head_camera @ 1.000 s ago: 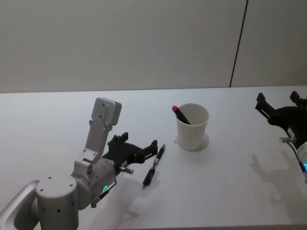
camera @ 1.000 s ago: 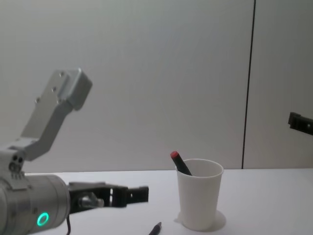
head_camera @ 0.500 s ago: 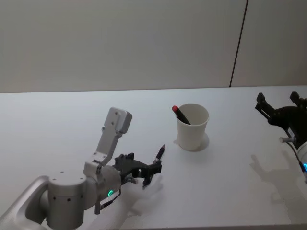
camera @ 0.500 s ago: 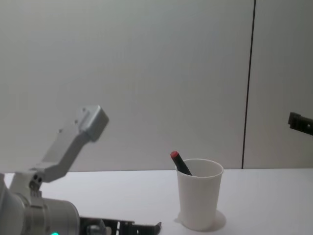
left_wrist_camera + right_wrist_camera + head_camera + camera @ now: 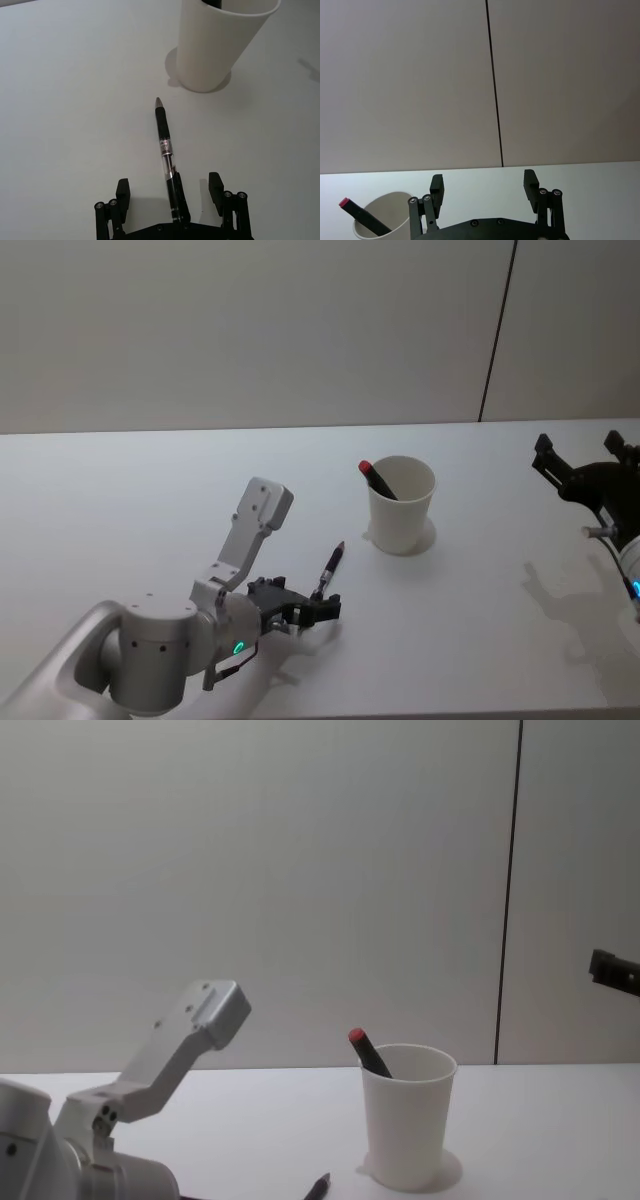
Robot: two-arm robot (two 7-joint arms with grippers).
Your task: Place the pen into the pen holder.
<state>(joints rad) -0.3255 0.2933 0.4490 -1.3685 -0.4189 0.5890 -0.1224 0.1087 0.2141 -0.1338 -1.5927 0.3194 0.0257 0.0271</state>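
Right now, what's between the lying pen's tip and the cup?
Nothing. Bare table runs from the pen tip to the cup base, seen in the left wrist view.

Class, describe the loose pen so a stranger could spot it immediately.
On the white table, find the paper cup. A black pen lies flat near it, its rear end within the open left pincer. Unlike the red-capped pen, it is outside the cup.

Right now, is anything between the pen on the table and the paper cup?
Nothing visible: bare table lies between pen and pen holder, which holds a red-capped marker. The left gripper straddles the pen's back end, fingers open; right gripper parked far right.
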